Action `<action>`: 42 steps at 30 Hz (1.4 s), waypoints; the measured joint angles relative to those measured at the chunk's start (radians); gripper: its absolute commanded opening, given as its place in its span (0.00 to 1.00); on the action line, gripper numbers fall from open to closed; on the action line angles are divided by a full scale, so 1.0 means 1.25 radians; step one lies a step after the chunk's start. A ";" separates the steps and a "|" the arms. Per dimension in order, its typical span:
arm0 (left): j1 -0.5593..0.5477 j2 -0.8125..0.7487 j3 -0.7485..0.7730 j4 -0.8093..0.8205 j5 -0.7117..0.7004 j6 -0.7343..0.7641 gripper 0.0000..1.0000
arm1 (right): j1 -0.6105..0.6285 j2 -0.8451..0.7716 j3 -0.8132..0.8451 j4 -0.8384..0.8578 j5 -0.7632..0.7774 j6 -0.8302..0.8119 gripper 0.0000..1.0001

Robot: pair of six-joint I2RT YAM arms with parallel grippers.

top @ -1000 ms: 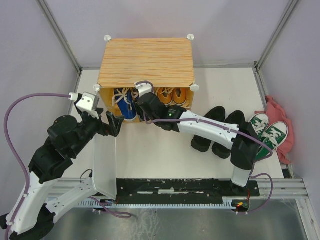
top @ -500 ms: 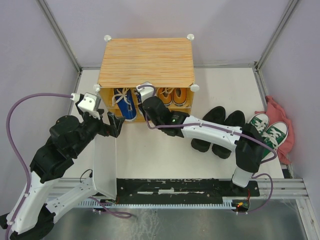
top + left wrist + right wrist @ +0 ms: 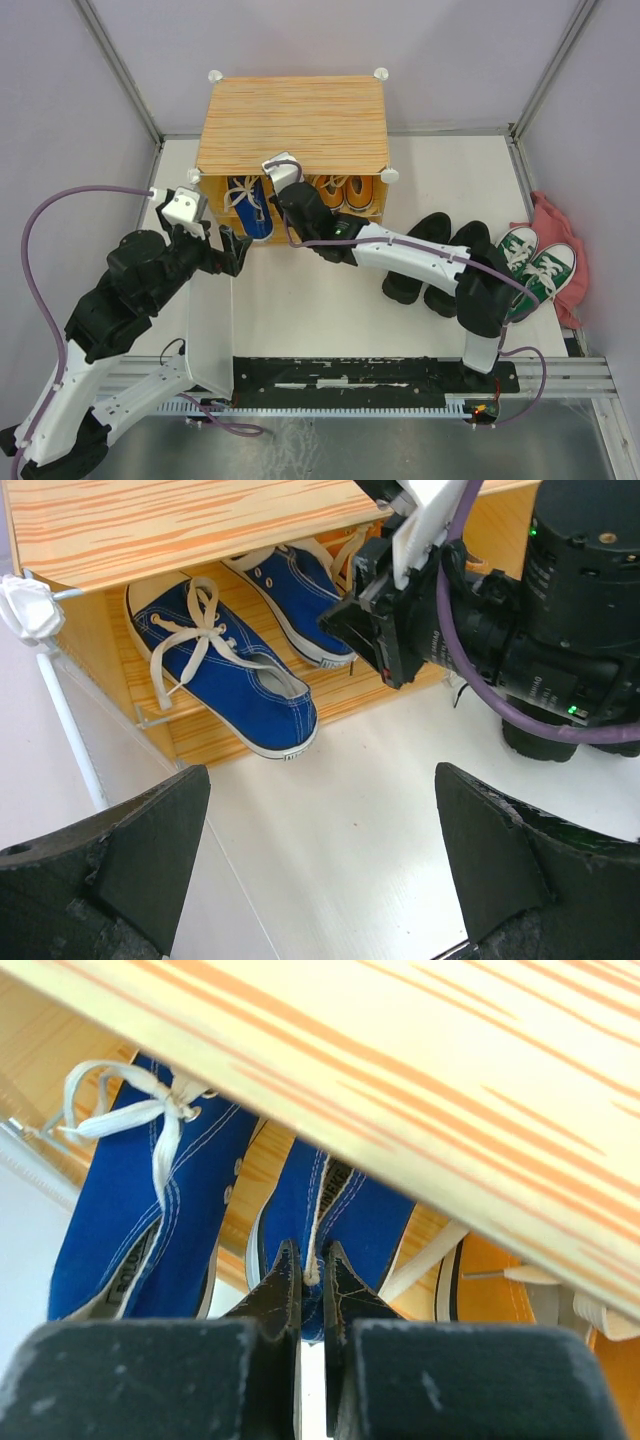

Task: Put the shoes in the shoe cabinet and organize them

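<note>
**A:** Near edge first. Left arm?

**B:** Left arm comes up from the near-left corner with its elbow folded. The forearm angles far-right toward the left front corner of the shoe cabinet. Left fingers are spread wide with nothing between them, over the white surface just in front of the opening. The white door stands open toward the near side, beside that arm.

**A:** Right arm?

**B:** Right arm has its base near-right and its upper link upright. The long forearm stretches left and far, crossing above the black ankle boots. Its wrist is tucked at the middle of the opening, under the front edge of the wood-grain top.

**A:** Its fingers?

**B:** Right fingers are pressed almost together. They pinch a thin white strip at the heel of the right blue sneaker.

**A:** Shoes, near to far?

**B:**
- The boots sit side by side on the surface, right of the cabinet.
- The green sneakers are farther right, partly on a pink cloth by the wall.
- The left blue sneaker lies angled on the inner shelf, heel at the front lip and toe pointing inward.
- The right blue sneaker sits beside it, set deeper.
- The orange sneakers are on the same shelf, to the right of the blue pair.
</note>
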 measured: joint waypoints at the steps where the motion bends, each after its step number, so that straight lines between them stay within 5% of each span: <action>1: 0.000 0.000 -0.003 -0.002 0.000 0.000 0.99 | -0.002 0.011 0.011 0.005 0.005 -0.005 0.02; 11: 0.000 -0.001 -0.018 -0.007 -0.002 0.000 0.99 | -0.023 0.078 0.023 0.061 0.019 -0.034 0.03; 18: 0.000 -0.001 -0.027 -0.008 -0.009 0.000 0.99 | -0.042 0.096 0.029 0.084 0.017 -0.013 0.49; 23: 0.000 -0.001 -0.028 -0.009 -0.017 0.000 0.99 | -0.044 0.083 0.011 0.100 0.019 0.007 0.59; 42: 0.000 0.001 -0.029 -0.008 -0.020 0.000 0.99 | 0.049 -0.129 -0.092 0.035 -0.204 0.009 0.73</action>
